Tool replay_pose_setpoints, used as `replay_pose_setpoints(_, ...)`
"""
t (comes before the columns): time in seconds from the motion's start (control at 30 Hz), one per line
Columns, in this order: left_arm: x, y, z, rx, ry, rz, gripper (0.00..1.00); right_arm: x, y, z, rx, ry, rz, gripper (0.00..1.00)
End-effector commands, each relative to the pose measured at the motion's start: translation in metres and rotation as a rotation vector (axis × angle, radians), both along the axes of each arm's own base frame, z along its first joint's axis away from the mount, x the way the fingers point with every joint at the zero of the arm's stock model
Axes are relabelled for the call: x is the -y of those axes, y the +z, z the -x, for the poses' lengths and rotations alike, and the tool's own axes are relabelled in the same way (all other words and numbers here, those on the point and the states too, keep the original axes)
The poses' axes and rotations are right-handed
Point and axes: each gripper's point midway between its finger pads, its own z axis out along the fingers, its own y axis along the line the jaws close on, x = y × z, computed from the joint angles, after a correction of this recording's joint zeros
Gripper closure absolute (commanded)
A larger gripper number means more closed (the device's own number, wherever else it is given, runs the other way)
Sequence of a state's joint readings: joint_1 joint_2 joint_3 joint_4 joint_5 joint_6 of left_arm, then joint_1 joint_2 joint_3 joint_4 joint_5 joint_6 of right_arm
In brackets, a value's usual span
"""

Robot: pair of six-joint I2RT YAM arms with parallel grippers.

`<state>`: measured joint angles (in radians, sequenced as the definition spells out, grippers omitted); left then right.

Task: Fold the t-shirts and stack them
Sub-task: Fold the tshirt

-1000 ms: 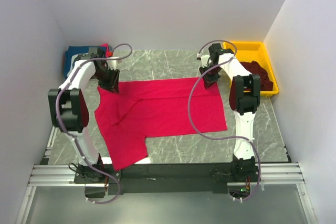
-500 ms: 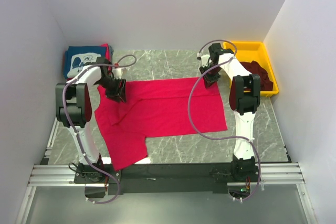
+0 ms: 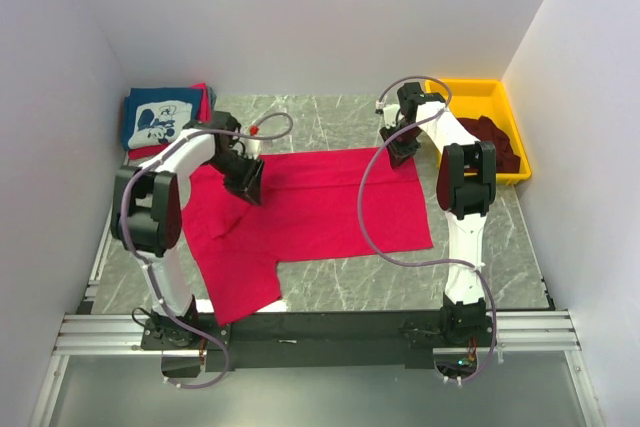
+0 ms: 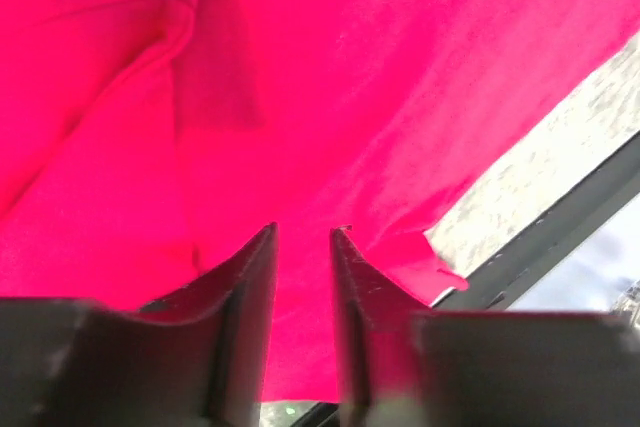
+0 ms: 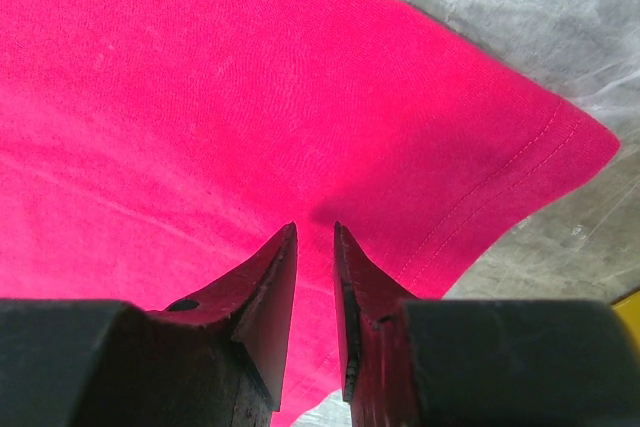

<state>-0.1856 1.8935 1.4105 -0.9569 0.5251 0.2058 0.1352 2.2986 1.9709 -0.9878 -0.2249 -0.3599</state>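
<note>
Red t-shirt (image 3: 320, 207) flat on table (image 3: 330, 127): left jaws shifted toward 4 o'clock; both pairs narrow, grip indiscernible; first fold already made

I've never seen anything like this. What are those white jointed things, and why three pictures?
The white jointed things are two robot arms, bolted at the near edge of a grey marbled table. The wide picture comes from a fixed camera above and behind them. The two close-ups come from small cameras on the wrists, so each shows its own dark fingers. Spread on the table is a red t-shirt. In the far left corner lies a folded navy t-shirt with a white print; at the far right a yellow bin holds dark maroon shirts. The left gripper is above the red shirt's left part, the right gripper at its far right corner. The right one has its fingers nearly together at the cloth; whether they actually pinch it, the pictures don't show.
</note>
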Motion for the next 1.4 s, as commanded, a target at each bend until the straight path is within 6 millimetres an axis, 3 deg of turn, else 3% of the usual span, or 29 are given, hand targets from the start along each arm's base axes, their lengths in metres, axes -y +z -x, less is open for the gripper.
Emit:
replay_pose_setpoints(0.0,-0.023,0.023,-0.018,0.103,0.081,-0.025,0.51,0.003,0.038,-0.012,0.09,-0.01,-0.009,0.71)
replay_pose_setpoints(0.07,-0.045,0.018,-0.031,0.097,0.149,-0.056,0.43,0.003,0.038,-0.011,0.088,-0.012,-0.016,0.71)
replay_pose_setpoints(0.1,-0.05,0.011,-0.034,0.075,0.165,-0.061,0.28,0.002,0.038,-0.011,0.087,-0.013,-0.019,0.7)
replay_pose_setpoints(0.13,-0.055,0.01,-0.039,0.08,0.176,-0.068,0.25,0.002,0.038,-0.01,0.085,-0.014,-0.02,0.7)
replay_pose_setpoints(0.33,-0.071,-0.011,-0.053,0.084,0.196,-0.157,0.23,0.006,0.043,-0.004,0.073,-0.032,-0.025,0.67)
replay_pose_setpoints(0.5,-0.069,-0.027,-0.06,0.059,0.204,-0.149,0.24,0.012,0.044,-0.002,0.064,-0.048,-0.027,0.67)
replay_pose_setpoints(0.6,-0.063,-0.029,-0.061,0.037,0.2,-0.118,0.27,0.014,0.044,-0.001,0.064,-0.051,-0.022,0.67)
replay_pose_setpoints(0.73,-0.042,-0.007,-0.054,0.059,0.147,-0.025,0.34,0.016,0.044,-0.002,0.063,-0.054,-0.017,0.67)
replay_pose_setpoints(0.8,-0.024,0.005,-0.039,0.07,0.081,-0.004,0.39,0.017,0.046,-0.004,0.071,-0.052,-0.019,0.67)
replay_pose_setpoints(0.93,0.013,0.012,-0.001,0.031,-0.053,0.032,0.51,0.017,0.043,-0.005,0.061,-0.054,-0.017,0.67)
replay_pose_setpoints(1.0,0.022,0.016,0.016,0.001,-0.104,0.059,0.54,0.018,0.045,-0.008,0.069,-0.055,-0.015,0.67)
replay_pose_setpoints(1.07,0.024,0.022,0.021,0.011,-0.127,0.078,0.52,0.019,0.046,-0.009,0.071,-0.062,-0.018,0.67)
replay_pose_setpoints(1.17,0.003,0.036,-0.001,0.106,-0.066,0.053,0.4,0.024,0.05,-0.014,0.085,-0.102,-0.035,0.67)
replay_pose_setpoints(1.23,-0.019,0.039,-0.018,0.124,0.0,0.043,0.39,0.027,0.055,-0.017,0.097,-0.132,-0.063,0.66)
replay_pose_setpoints(1.27,-0.042,0.048,-0.038,0.153,0.073,0.043,0.38,0.031,0.057,-0.02,0.105,-0.164,-0.08,0.66)
replay_pose_setpoints(1.37,-0.079,0.047,-0.065,0.179,0.172,-0.017,0.39,0.033,0.058,-0.022,0.105,-0.178,-0.106,0.66)
